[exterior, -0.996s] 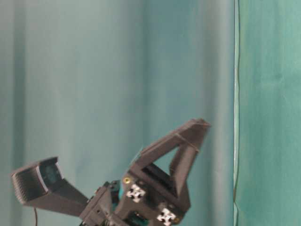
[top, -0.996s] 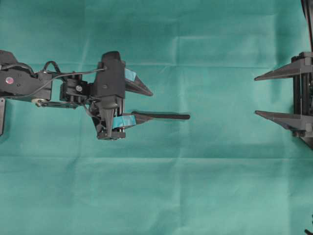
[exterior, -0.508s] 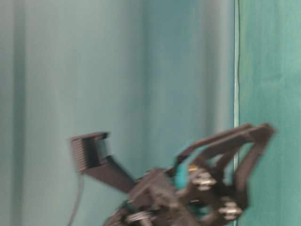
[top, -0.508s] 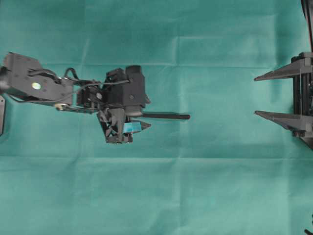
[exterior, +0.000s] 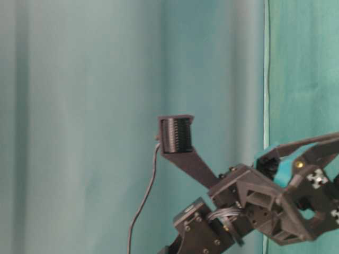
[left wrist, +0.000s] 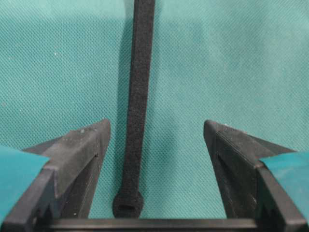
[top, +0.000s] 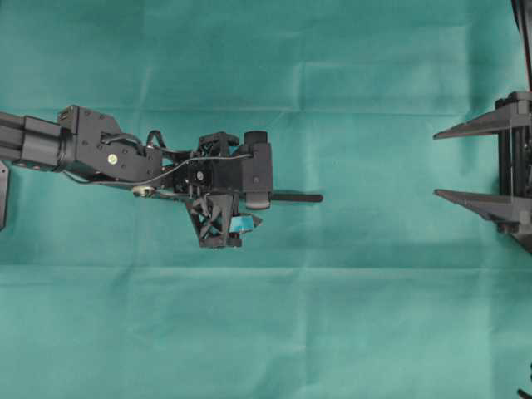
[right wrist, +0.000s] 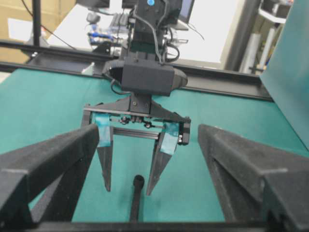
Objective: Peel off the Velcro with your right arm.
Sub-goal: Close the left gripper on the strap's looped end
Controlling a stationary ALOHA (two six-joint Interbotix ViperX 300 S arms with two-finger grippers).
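Left claw (left wrist: 154, 145) wide open, pointing down over the desk (top: 357, 316), one finger either side of the Velcro (left wrist: 137, 96). From the left wrist camera the strap runs straight up the middle of the gap, nearer one finger than the other, its knob end low between the finger bases. No contact visible with either finger; nothing gripped.

Right claw (right wrist: 145, 159) also wide open, empty, parked at the right edge of the overhead view, well apart from the strap. Both its fingers point toward the left arm.

Velcro lies flat on the green cloth, mid-desk. In the overhead view its knob end is hidden under the left claw; only the far end sticks out to the right.

Right arm (top: 511, 166) cut off by the frame edge overhead. Table-level view shows only part of the left claw, cropped at the right; the strap isn't visible there. Can't tell how high the fingertips sit above the cloth.
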